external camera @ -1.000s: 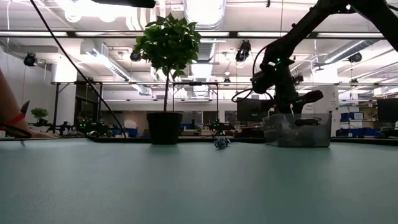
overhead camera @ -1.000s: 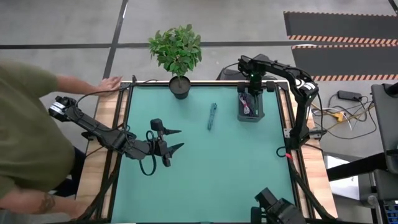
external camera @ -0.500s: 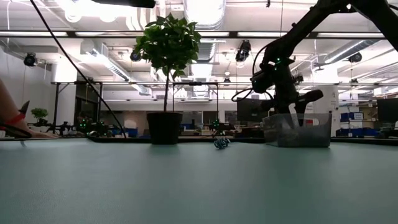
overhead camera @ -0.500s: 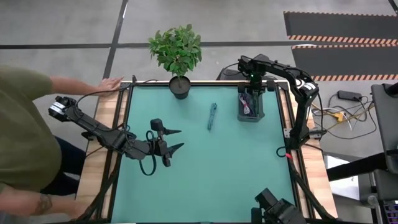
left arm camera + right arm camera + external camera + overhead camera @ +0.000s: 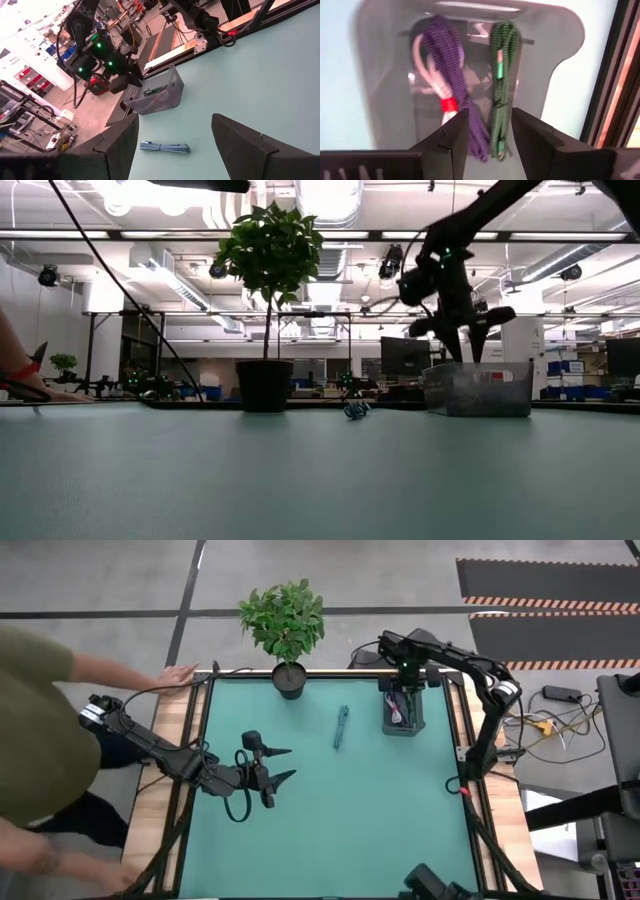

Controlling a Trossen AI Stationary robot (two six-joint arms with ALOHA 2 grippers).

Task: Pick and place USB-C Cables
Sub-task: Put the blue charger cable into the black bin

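Observation:
A teal cable bundle lies flat on the green mat, also seen in the left wrist view and the low view. A clear bin at the far right holds a purple cable, a green cable and a white cable with a red tie. My right gripper hangs open just above the bin, fingers pointing down, nothing between them. My left gripper stands open over the mat's left half, pointing at the teal cable with a stretch of mat between them.
A potted plant stands at the far edge, left of the teal cable. A person stands at the table's left side, one hand resting on the far left corner. The mat's near half is bare.
My right gripper has gone up out of the bin and now hangs above its rim. The cables stay in the bin. The person at the left has shifted toward the far side.

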